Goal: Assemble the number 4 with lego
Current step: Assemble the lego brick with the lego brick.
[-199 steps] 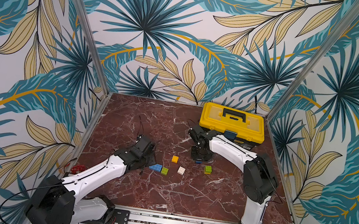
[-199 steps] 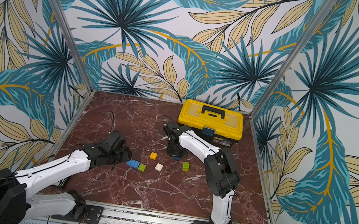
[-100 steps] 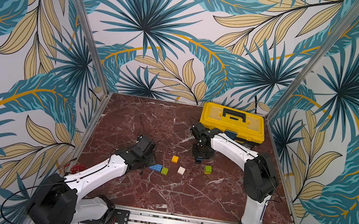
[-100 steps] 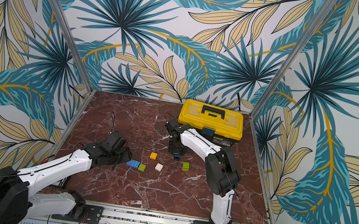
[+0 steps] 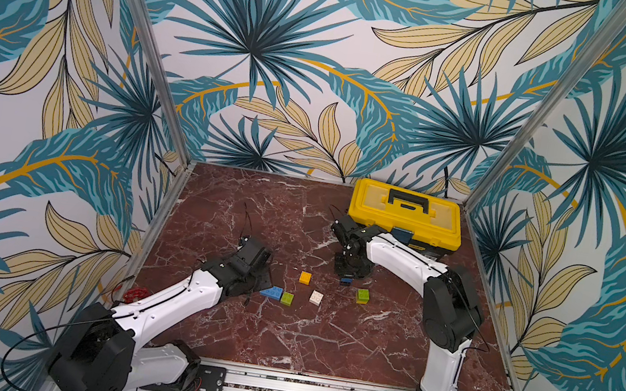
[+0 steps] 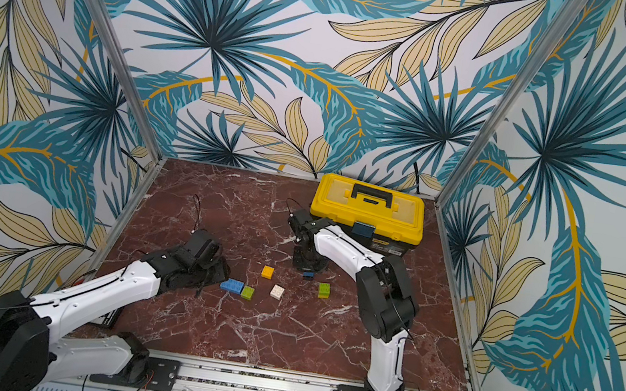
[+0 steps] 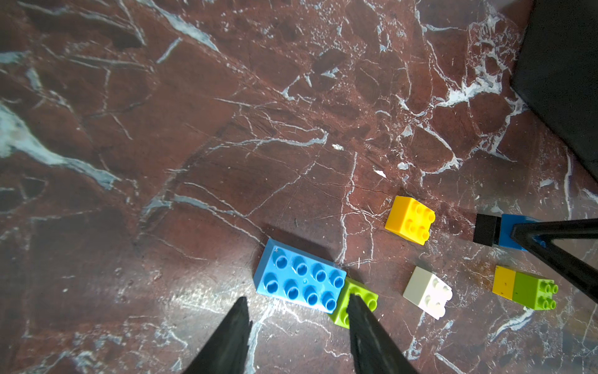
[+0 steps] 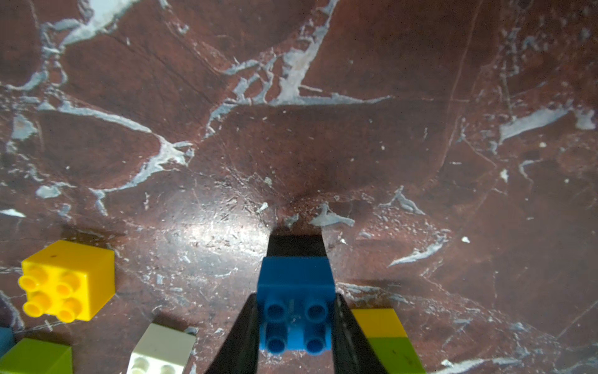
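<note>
My right end effector (image 8: 296, 298) was clenched on the small blue brick (image 8: 296, 278), black brick (image 8: 296, 246) joined. The long blue brick (image 7: 299, 281) lay toward the worktop's (image 5: 281, 339) left edge, lengthwise along the front, nearer my released left end effector (image 7: 297, 298).

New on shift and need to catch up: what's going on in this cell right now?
The right gripper is shut on a small blue brick with a black brick joined to it, close to the marble table. The left gripper hangs open by the long blue brick, which touches a lime green brick. An orange-yellow brick, a white brick and a yellow-and-green pair lie loose.
</note>
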You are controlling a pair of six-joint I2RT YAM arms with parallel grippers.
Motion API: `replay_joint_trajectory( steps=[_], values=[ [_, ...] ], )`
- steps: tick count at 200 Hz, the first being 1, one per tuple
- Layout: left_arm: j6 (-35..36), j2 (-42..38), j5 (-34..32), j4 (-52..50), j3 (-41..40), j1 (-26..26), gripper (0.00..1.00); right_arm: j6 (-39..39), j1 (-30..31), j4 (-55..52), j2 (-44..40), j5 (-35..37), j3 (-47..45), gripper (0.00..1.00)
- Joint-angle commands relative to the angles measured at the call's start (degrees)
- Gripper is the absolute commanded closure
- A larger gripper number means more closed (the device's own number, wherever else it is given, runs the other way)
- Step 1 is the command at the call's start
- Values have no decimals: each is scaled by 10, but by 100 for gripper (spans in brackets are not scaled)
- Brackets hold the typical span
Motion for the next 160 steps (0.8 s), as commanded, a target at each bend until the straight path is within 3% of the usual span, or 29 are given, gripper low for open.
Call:
replay_joint_trajectory(
  steps=[1,91,160],
  values=[
    [-2,-5,0,3,-8,4,48,-16,-2,-13,26,-17,-42,76],
    [-3,-19,-10,-1,-15,5,48,-10,0,11,-8,-17,-119,79],
    [-2,-17,-7,-2,-4,10,48,2,0,-34,59,-24,-125,85]
  ],
)
